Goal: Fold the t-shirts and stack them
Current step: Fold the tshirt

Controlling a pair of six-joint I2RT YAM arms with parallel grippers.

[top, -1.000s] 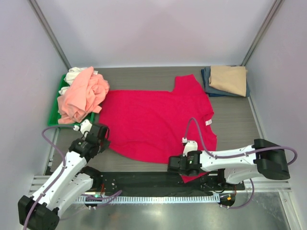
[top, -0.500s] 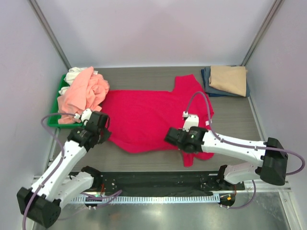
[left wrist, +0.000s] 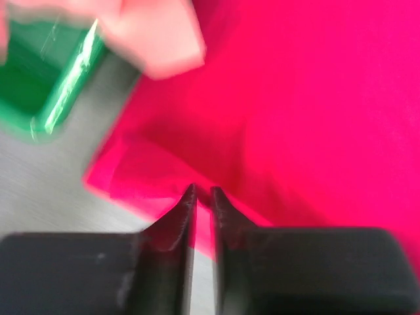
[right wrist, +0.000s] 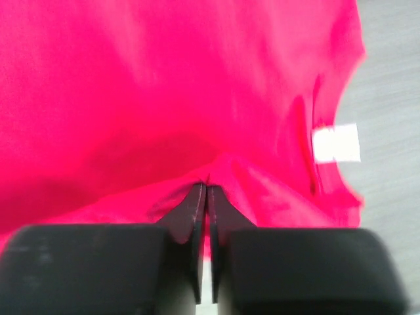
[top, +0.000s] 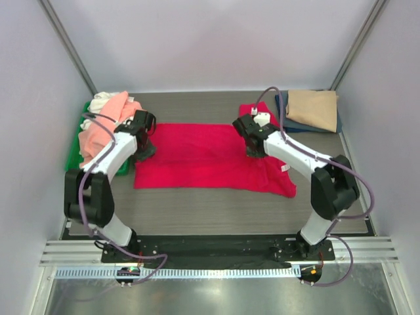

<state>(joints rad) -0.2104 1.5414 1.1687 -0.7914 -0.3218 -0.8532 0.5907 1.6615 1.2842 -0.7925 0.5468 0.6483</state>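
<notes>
The crimson-red t-shirt (top: 203, 164) lies across the middle of the table, its near part folded over, with one sleeve (top: 256, 109) sticking out at the back. My left gripper (top: 145, 150) is opening over its left part; in the left wrist view the fingertips (left wrist: 186, 197) are over red cloth (left wrist: 295, 111). My right gripper (top: 252, 149) is just starting to open over the middle of its right part; in the right wrist view (right wrist: 206, 187) red cloth (right wrist: 131, 85) bunches between its tips. The shirt's white label (right wrist: 336, 143) shows to the right.
A green tray (top: 72, 157) at the left holds a salmon-pink shirt (top: 105, 128) and a white one (top: 98, 102); tray (left wrist: 39, 92) and pink cloth (left wrist: 157, 33) show in the left wrist view. A folded tan shirt (top: 314, 108) lies on a navy one (top: 283, 108) at the back right.
Both grippers have carried the shirt's near edge away from the arm bases to the middle of the shirt, folding its near part over.
</notes>
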